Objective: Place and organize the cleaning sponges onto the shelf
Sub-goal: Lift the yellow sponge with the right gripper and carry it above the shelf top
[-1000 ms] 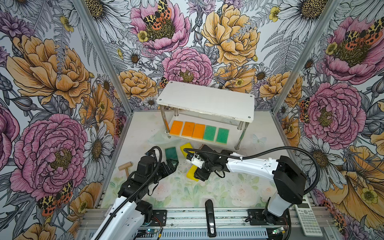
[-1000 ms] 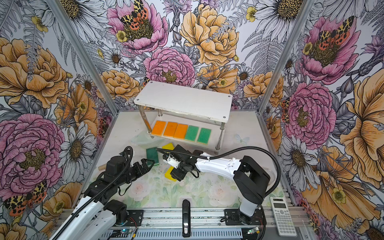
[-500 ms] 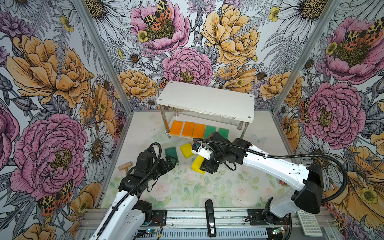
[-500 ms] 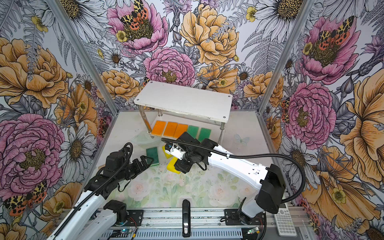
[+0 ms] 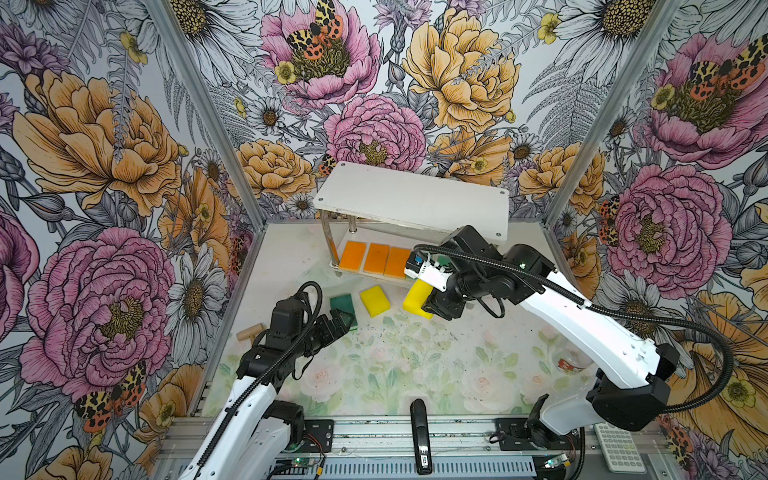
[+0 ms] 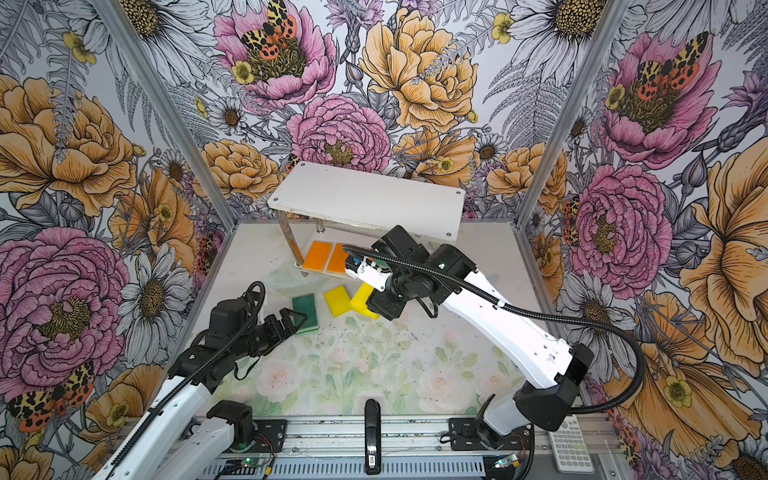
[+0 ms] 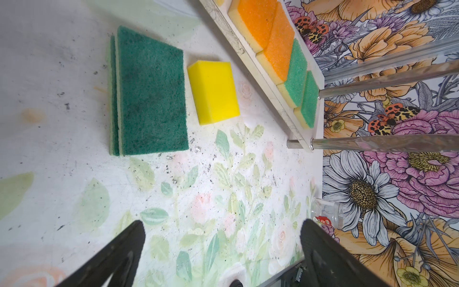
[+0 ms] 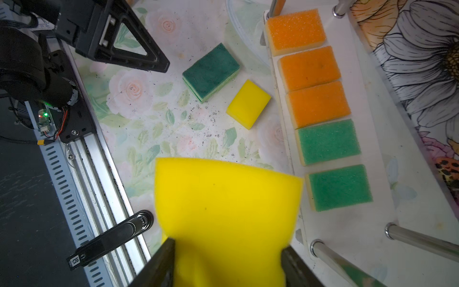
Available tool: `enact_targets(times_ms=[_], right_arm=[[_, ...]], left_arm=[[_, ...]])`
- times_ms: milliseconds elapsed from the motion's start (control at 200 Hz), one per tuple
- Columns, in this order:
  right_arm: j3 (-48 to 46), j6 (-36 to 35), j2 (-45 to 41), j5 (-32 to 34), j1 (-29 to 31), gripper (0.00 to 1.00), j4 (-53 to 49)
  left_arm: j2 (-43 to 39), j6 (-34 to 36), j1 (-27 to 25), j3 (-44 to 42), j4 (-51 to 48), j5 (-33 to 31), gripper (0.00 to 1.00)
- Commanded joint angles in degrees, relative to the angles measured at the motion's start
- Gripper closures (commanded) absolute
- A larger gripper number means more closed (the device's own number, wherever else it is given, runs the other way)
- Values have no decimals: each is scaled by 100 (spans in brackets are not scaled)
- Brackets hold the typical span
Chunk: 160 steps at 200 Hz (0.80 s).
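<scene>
The shelf (image 5: 411,199) stands at the back, with three orange sponges (image 8: 309,68) and two light green sponges (image 8: 327,141) in a row on its lower board (image 8: 367,223). My right gripper (image 8: 227,263) is shut on a thick yellow sponge (image 8: 223,206), held above the table just in front of the lower board (image 5: 417,297). A second yellow sponge (image 5: 375,300) lies flat on the table. Beside it sit two stacked dark green sponges (image 5: 341,302). My left gripper (image 5: 340,322) hovers open and empty next to the dark green stack (image 7: 151,99).
A wooden mallet (image 5: 249,333) lies by the left wall. A black stapler-like object (image 5: 420,432) sits on the front rail and a calculator (image 5: 619,446) at the front right. A small clear jar (image 5: 573,361) stands near the right wall.
My right gripper has lifted the yellow sponge off the table and carried it back and to the right, toward the shelf's lower board. The left gripper has hardly moved.
</scene>
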Motion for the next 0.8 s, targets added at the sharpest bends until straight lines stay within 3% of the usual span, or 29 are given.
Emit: enact_targets(times_ms=[0,375,575,796], right_arm=[[581,-293,-94,179,-69,39,-295],[2676,-1004,629,337,-905,36,-1011],[3430,-1316,940,69,-1528,34,-1125],[3914,-1612,1324,-663,-2360,34,-1117]], left_arm=[[42,93,76,144,-13,124,1],[71,46,71,108,-13,123,1],[88,19,111,101,-12,56,1],[149,-60,120,138,-6,16,1]])
